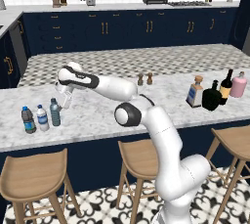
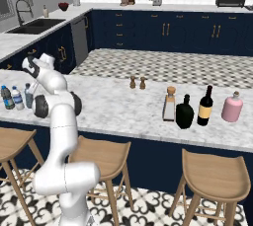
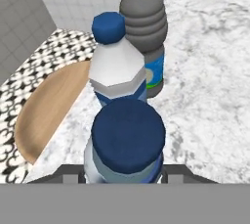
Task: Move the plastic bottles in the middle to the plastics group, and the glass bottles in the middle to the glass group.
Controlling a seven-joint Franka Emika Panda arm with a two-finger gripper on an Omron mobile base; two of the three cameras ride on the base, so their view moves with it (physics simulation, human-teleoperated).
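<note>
The slim blue-grey plastic bottle (image 1: 55,113) (image 2: 28,96) stands upright on the counter's left end. It is right beside a clear water bottle (image 1: 42,118) and a dark grey one (image 1: 28,120) of the plastics group. My gripper (image 1: 63,103) is shut on the slim bottle; in the hand view its blue cap (image 3: 128,142) sits between the jaws, with the clear bottle (image 3: 117,74) and the dark grey one (image 3: 144,37) beyond. Far right stand the square cork-stoppered bottle (image 1: 195,92), the black flask (image 1: 211,98), the wine bottle (image 1: 226,86) and the pink bottle (image 1: 239,85).
Two small shakers (image 1: 145,78) stand mid-counter toward the far edge. Wooden stools (image 1: 34,174) line the near side below the marble counter (image 1: 97,120). The counter's near edge lies just in front of the water bottles, with a stool seat (image 3: 53,110) below it.
</note>
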